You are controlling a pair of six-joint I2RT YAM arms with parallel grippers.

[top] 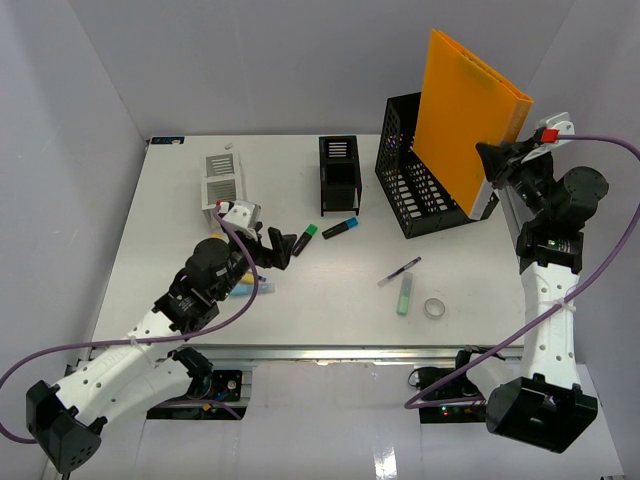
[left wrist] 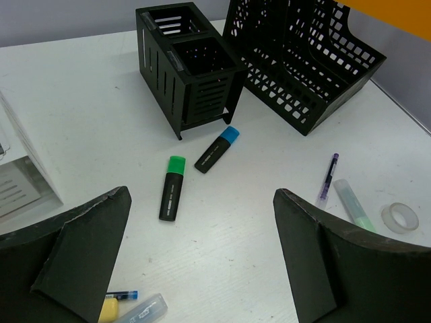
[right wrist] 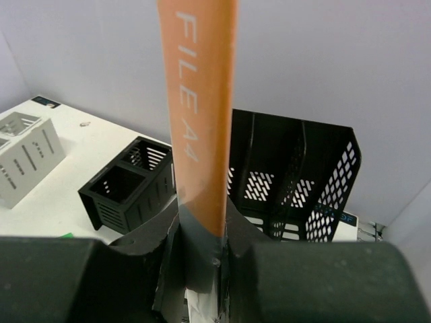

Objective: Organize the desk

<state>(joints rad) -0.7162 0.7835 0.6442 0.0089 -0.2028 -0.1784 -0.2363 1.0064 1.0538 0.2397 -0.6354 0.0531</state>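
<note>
Top external shows white desk (top: 330,295), grey walls (top: 300,60).

The desk (top: 330,295) is seen as a flat white rectangle, bounded along its near edge by a rail (top: 330,352).

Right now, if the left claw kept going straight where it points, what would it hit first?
Probably the black basket standing on the desk ahead of the open left gripper, past the black pen holder. Depth is unclear, so this is a guess.
</note>
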